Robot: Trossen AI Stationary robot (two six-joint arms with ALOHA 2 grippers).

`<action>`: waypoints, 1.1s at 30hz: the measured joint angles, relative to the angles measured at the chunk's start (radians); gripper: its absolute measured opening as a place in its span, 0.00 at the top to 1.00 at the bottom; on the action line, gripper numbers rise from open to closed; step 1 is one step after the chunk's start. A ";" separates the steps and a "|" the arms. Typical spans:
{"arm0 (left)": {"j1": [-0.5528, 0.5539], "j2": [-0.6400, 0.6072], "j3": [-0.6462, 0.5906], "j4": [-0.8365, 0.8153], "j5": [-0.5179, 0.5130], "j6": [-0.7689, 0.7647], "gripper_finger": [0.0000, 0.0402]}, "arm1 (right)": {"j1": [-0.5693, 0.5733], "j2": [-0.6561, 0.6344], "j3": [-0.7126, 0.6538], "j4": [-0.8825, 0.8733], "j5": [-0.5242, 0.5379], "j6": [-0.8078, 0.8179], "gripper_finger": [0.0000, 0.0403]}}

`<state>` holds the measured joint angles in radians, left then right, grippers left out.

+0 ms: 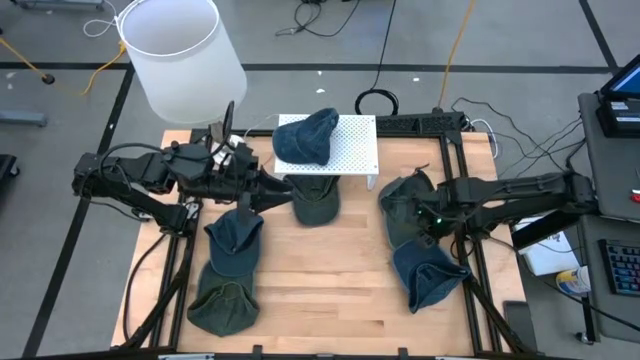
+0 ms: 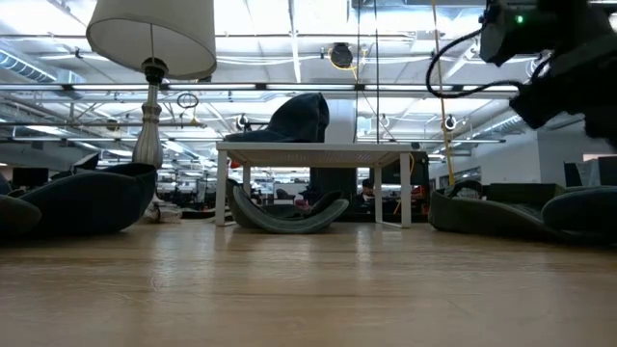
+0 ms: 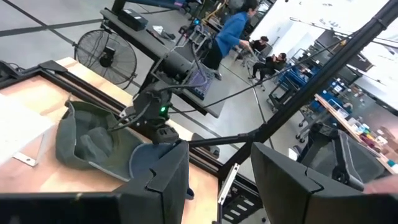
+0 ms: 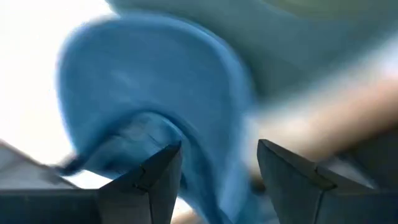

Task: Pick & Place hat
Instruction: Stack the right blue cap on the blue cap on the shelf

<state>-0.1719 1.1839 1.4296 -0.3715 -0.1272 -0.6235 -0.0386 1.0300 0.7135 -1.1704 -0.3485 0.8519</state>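
Observation:
A blue hat (image 1: pixel 307 136) rests crown up on the white perforated stand (image 1: pixel 352 140), also seen in the low view (image 2: pixel 299 118). A green hat (image 1: pixel 316 202) lies partly under the stand's near edge. More hats lie on the table: blue (image 1: pixel 235 236) and green (image 1: pixel 222 302) at the left, green (image 1: pixel 403 205) and blue (image 1: pixel 432 278) at the right. My left gripper (image 1: pixel 280 190) (image 3: pixel 221 180) is open, level, high above the table. My right gripper (image 1: pixel 425 222) (image 4: pixel 217 168) is open, raised over the right hats, with a blue brim (image 4: pixel 149 93) below it.
A white-shaded lamp (image 1: pixel 180 55) stands at the far left corner of the table. Dark frame rails (image 1: pixel 470 280) run along both sides. Bare wood (image 1: pixel 330 290) lies in the near middle. People (image 3: pixel 233 31) show in the room beyond the table.

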 joint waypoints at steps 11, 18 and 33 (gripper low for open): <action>0.000 0.000 0.000 0.001 0.000 0.016 0.55 | 0.036 -0.004 -0.117 0.142 -0.030 0.069 0.49; 0.000 0.000 0.000 0.002 -0.001 0.017 0.55 | 0.048 -0.007 -0.118 0.164 -0.076 0.076 0.59; 0.000 0.000 0.000 0.008 -0.003 0.015 0.55 | 0.125 -0.006 0.002 0.170 -0.131 0.072 0.98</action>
<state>-0.1715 1.1839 1.4296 -0.3637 -0.1307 -0.6086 0.0860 1.0236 0.7155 -1.0000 -0.4798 0.9237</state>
